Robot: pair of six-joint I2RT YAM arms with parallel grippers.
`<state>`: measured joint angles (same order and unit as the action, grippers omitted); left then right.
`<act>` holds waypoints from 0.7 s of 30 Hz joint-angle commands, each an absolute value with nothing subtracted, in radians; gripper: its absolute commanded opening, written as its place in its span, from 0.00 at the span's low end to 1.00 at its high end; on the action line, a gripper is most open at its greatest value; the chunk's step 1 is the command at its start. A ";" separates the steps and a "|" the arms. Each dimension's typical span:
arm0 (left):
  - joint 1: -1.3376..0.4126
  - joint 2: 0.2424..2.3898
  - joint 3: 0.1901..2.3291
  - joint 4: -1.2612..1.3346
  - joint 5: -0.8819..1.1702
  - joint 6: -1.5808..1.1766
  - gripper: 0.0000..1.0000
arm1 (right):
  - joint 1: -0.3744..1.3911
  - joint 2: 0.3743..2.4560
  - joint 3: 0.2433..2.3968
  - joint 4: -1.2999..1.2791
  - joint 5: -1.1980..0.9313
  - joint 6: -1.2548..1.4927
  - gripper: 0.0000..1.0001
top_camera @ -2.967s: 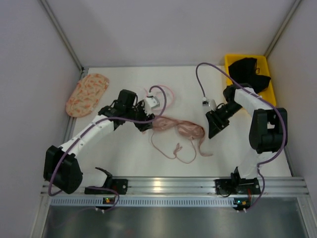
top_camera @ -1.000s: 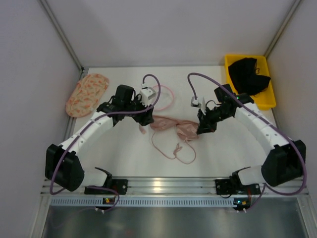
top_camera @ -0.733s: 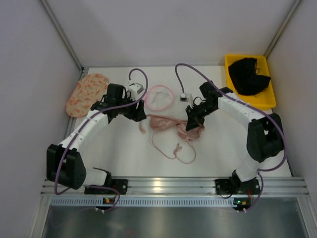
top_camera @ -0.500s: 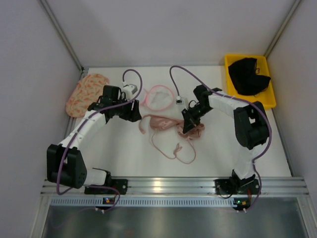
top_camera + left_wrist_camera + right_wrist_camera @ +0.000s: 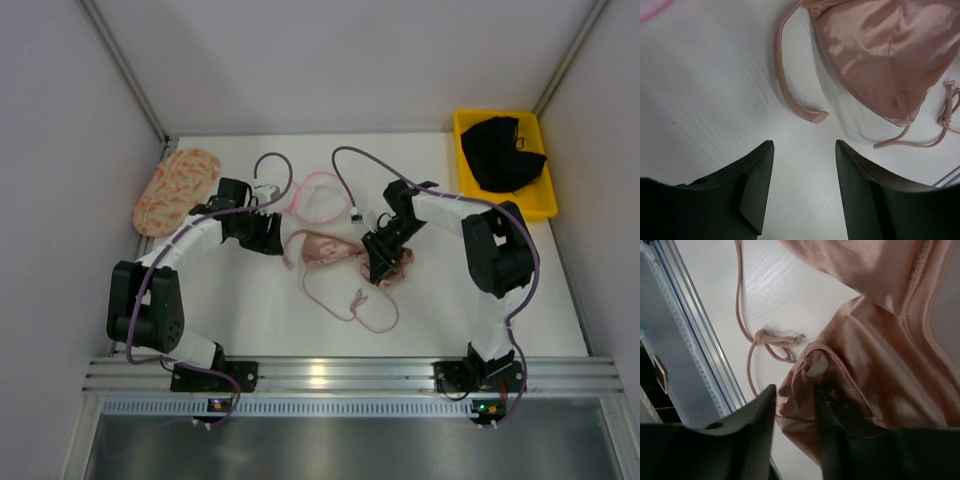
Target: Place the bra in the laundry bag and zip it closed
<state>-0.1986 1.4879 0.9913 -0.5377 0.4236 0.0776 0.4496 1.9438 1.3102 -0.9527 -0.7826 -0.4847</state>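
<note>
The pale pink bra (image 5: 335, 250) lies flat mid-table, its thin straps (image 5: 358, 302) looping toward the near edge. The laundry bag (image 5: 318, 196), a white mesh disc with a pink rim, lies just behind the bra. My left gripper (image 5: 272, 240) is open and empty just left of the bra. Its wrist view shows one cup (image 5: 880, 55) and a strap end (image 5: 795, 100) ahead of the left gripper (image 5: 805, 142). My right gripper (image 5: 380, 268) is down on the bra's right cup. In its wrist view the right gripper (image 5: 794, 395) has narrowly parted jaws straddling a fold of the bra (image 5: 875, 380).
A peach patterned oval fabric piece (image 5: 176, 190) lies at the back left. A yellow bin (image 5: 540, 205) holding a black garment (image 5: 505, 150) stands at the back right. The metal rail (image 5: 320, 375) runs along the near edge and shows in the right wrist view (image 5: 675, 335).
The right arm swung left and came down onto the bra's right cup. The left gripper drew back leftward off the laundry bag. The bra's left part shifted slightly.
</note>
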 commanded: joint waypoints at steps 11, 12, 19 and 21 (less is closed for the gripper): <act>-0.351 1.525 0.988 -0.535 0.282 0.077 0.59 | 0.459 1.763 1.370 -0.979 -0.727 -0.431 0.65; -0.354 1.534 0.991 -0.537 0.273 0.074 0.59 | 0.460 1.758 1.371 -0.986 -0.723 -0.431 0.65; -0.377 1.608 1.028 -0.538 0.203 0.020 0.53 | 0.443 1.730 1.407 -1.014 -0.677 -0.437 0.66; -0.393 1.623 1.022 -0.538 0.181 0.011 0.52 | 0.425 1.727 1.420 -1.019 -0.673 -0.436 0.66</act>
<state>-0.3702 1.6196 0.9955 -0.5499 0.2272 0.0387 0.4419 1.7855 1.3575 -1.0073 -0.6846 -0.4404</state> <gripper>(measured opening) 0.529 0.663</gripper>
